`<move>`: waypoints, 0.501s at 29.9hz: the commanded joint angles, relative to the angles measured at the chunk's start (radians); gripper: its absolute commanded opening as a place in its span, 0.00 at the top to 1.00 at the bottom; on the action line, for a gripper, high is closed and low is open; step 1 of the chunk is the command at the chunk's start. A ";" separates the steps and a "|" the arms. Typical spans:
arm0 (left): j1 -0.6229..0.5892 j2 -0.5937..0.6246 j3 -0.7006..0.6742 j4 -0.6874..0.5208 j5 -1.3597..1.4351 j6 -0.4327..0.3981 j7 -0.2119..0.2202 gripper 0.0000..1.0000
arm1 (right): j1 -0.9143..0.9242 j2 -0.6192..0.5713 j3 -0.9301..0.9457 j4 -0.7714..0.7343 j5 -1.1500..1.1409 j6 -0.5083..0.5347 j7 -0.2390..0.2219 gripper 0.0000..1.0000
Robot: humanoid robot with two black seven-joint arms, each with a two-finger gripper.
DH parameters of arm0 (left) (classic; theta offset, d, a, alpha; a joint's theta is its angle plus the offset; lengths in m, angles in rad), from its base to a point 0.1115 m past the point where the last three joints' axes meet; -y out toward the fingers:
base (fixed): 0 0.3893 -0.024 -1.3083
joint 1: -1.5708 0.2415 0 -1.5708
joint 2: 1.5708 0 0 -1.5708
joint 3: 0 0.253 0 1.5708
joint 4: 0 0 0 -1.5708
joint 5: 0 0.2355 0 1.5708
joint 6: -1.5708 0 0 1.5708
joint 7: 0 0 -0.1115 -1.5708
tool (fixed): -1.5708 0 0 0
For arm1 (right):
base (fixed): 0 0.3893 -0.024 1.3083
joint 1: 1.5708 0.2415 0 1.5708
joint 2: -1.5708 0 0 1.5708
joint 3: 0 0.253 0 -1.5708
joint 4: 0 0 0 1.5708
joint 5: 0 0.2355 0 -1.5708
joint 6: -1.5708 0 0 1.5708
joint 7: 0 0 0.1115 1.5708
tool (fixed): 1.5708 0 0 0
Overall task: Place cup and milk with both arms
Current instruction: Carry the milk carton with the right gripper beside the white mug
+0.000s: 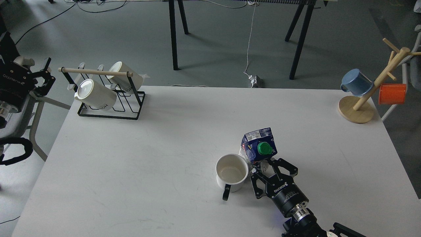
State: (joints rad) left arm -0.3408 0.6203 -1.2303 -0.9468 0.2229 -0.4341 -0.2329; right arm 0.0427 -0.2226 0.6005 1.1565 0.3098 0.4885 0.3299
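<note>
White table over grey floor; right claw clamped on milk.

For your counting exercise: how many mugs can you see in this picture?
5: the cup beside the milk, two white mugs on the wire rack, a blue mug and an orange mug on the wooden tree. None seems hidden.

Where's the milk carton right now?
In the head view, the milk carton stands on the table, right of centre, just right of the cup, at the right end effector.
</note>
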 commanded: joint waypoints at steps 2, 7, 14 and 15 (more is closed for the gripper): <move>-0.004 0.001 -0.001 0.002 -0.001 0.000 0.000 0.01 | -0.003 0.002 0.007 0.000 0.003 0.000 0.008 0.16; -0.004 0.006 -0.001 0.003 -0.001 0.000 -0.002 0.01 | 0.000 0.003 0.010 0.000 0.003 0.000 0.009 0.04; -0.004 0.004 -0.001 0.006 -0.001 0.000 -0.002 0.01 | -0.012 -0.004 0.005 0.015 0.005 0.000 0.006 0.02; -0.004 0.004 -0.001 0.006 -0.001 0.000 -0.003 0.01 | -0.013 -0.012 0.005 0.022 0.005 0.000 0.006 0.02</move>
State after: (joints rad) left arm -0.3445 0.6254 -1.2318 -0.9404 0.2225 -0.4341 -0.2349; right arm 0.0382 -0.2229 0.6081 1.1624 0.3130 0.4885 0.3379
